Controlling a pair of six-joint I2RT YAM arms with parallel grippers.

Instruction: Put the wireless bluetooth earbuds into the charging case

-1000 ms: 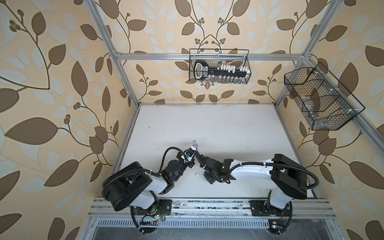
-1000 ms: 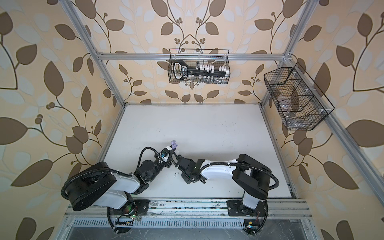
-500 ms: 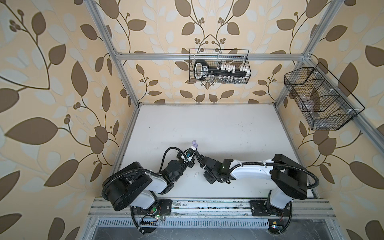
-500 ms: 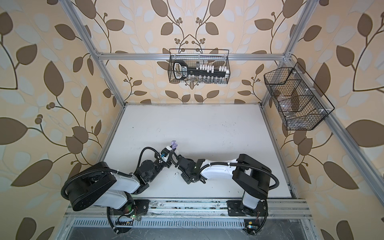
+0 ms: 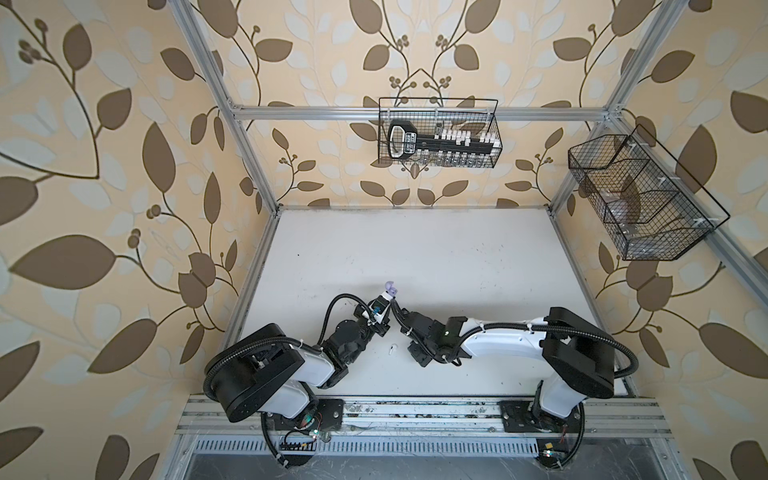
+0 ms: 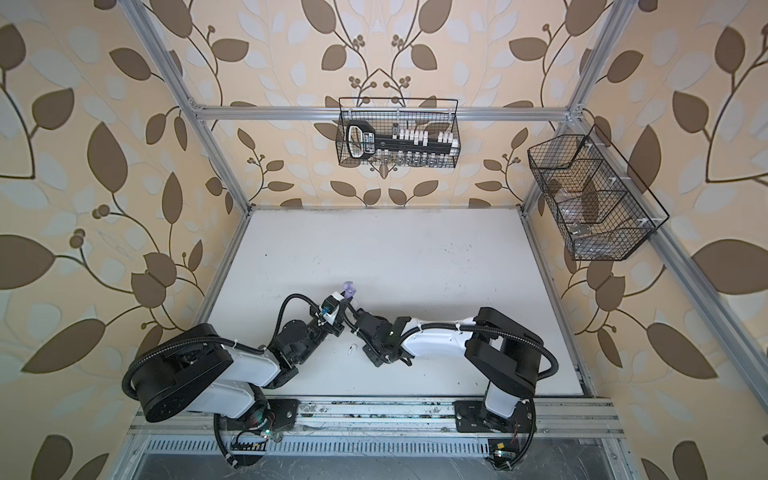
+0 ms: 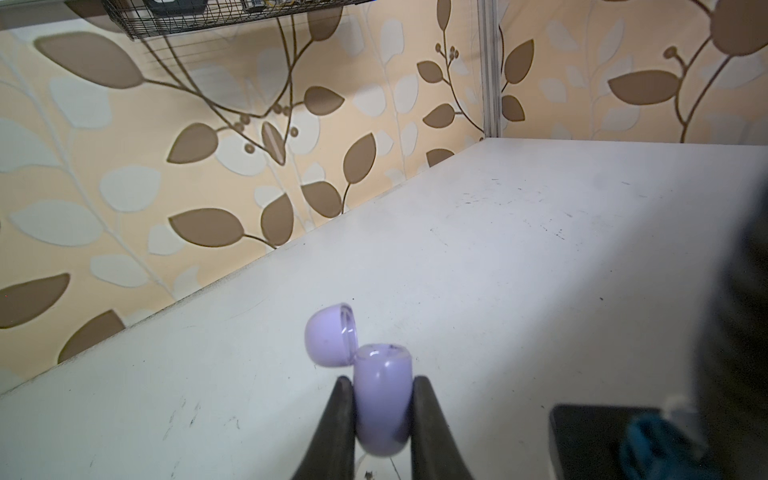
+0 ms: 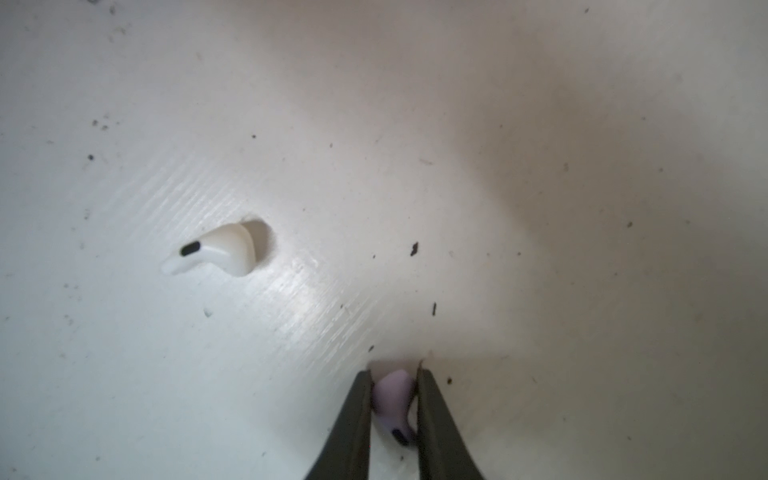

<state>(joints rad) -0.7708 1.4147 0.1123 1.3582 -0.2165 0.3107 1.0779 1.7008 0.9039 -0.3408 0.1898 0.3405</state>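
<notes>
The left jaws pinch the open purple case (image 7: 380,409); the right jaws pinch a tiny purple earbud (image 8: 392,399) on the desk (image 5: 415,257), about six o'clock from the case. It looks light and slippery, so squeeze its fat middle gently

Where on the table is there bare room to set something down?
The table's far half, from the case back to the wall, is bare. The front middle is crowded: the left gripper holds the case there, the right gripper grips a lavender earbud, and a white earbud lies between them.
</notes>
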